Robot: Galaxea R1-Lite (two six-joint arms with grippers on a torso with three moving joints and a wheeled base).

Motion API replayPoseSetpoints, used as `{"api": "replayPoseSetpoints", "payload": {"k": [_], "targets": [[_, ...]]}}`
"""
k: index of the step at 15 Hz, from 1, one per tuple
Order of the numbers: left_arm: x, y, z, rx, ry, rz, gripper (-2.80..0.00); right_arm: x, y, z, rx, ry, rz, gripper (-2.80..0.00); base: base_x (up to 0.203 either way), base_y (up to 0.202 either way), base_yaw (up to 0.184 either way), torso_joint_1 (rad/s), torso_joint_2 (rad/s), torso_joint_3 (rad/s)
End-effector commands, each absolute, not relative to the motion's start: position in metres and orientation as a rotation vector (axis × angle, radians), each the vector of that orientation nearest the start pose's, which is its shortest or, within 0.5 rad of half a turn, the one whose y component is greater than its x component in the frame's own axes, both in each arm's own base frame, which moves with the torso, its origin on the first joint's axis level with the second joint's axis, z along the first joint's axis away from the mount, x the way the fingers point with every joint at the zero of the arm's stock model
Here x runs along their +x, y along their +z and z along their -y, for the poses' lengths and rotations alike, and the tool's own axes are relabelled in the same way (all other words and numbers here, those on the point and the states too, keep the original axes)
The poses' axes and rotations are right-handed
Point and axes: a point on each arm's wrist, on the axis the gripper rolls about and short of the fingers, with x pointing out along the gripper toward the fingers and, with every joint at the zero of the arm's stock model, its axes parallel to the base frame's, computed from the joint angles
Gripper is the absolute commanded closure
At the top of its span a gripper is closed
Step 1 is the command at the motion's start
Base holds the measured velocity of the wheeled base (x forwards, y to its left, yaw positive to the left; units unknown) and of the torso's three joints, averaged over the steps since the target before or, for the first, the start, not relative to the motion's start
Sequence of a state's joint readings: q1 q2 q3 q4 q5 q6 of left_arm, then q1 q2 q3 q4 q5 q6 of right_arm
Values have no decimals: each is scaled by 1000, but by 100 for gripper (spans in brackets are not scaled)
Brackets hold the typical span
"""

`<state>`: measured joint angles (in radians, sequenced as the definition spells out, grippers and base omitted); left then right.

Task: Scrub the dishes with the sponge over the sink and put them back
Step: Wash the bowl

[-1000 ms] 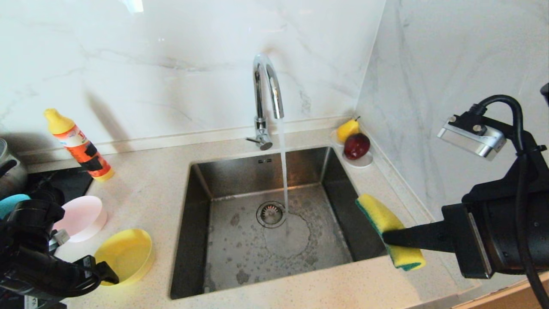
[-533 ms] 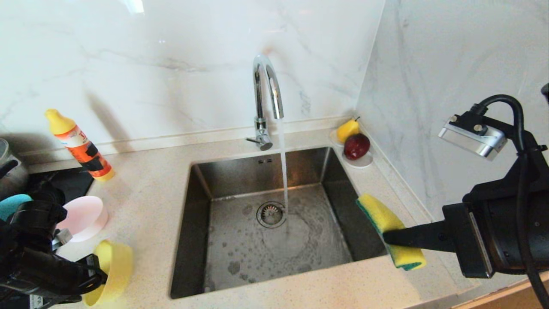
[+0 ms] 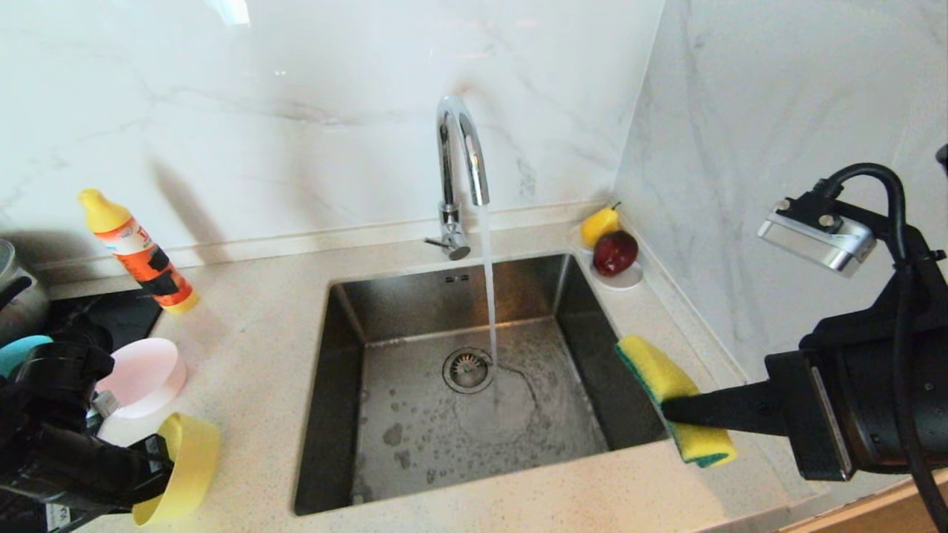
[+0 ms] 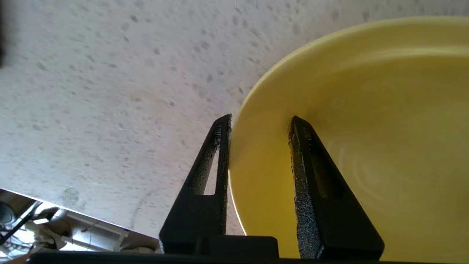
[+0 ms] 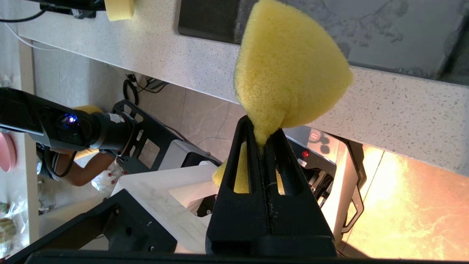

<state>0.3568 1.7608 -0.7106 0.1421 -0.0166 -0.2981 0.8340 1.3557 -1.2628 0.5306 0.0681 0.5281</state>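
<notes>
Three small round plastic bowls at the counter's left end, around 8 o'clock from the drain: one yellow bowl (image 3: 181, 468) tipped up on its edge, rim straddled by the left gripper (image 4: 261, 126), one finger (image 4: 220, 146) outside the wall, the other inside, closing on the rim; one pink bowl (image 3: 148, 374) flat on the speckled stone countertop (image 3: 252, 333) just behind; one light blue bowl (image 3: 18, 352) mostly hidden at the far left edge.

One soft yellow sponge with a green scouring side (image 3: 670, 400), squeezed tight in the right gripper (image 5: 262, 135), over the right rim of the square brushed-steel sink (image 3: 355, 444), at 3 o'clock from the round strainer (image 3: 468, 368).

One curved chrome tap (image 3: 461, 174) at 12 o'clock, water running. One orange squeeze bottle with a yellow cap (image 3: 137, 252) at 10 o'clock. One yellow pear (image 3: 600, 223) and one dark red apple (image 3: 615, 252) on one white saucer (image 3: 626, 280) at 1 o'clock.
</notes>
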Motion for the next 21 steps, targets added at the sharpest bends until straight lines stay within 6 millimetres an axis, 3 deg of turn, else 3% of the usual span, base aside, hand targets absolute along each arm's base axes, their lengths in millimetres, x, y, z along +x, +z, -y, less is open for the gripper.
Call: {"api": "replayPoseSetpoints", "payload": {"k": [1, 9, 14, 15, 16, 21], "targets": [[231, 95, -86, -479, 477, -1089, 0, 133, 292, -149, 239, 686, -807, 0, 0, 0, 0, 0, 0, 0], [223, 130, -92, -448, 540, -1012, 0, 129, 296, -145, 247, 695, -791, 0, 0, 0, 0, 0, 0, 0], [223, 117, -93, -455, 544, -1071, 0, 128, 296, -144, 249, 697, -790, 0, 0, 0, 0, 0, 0, 0], [224, 112, -93, -456, 545, -1084, -164, 128, 296, -144, 249, 697, -791, 0, 0, 0, 0, 0, 0, 0], [224, 111, -94, -460, 547, -1086, -280, 128, 296, -144, 247, 696, -794, 0, 0, 0, 0, 0, 0, 0], [226, 111, -98, -489, 549, -1081, -280, 128, 296, -144, 248, 696, -792, 0, 0, 0, 0, 0, 0, 0]]}}
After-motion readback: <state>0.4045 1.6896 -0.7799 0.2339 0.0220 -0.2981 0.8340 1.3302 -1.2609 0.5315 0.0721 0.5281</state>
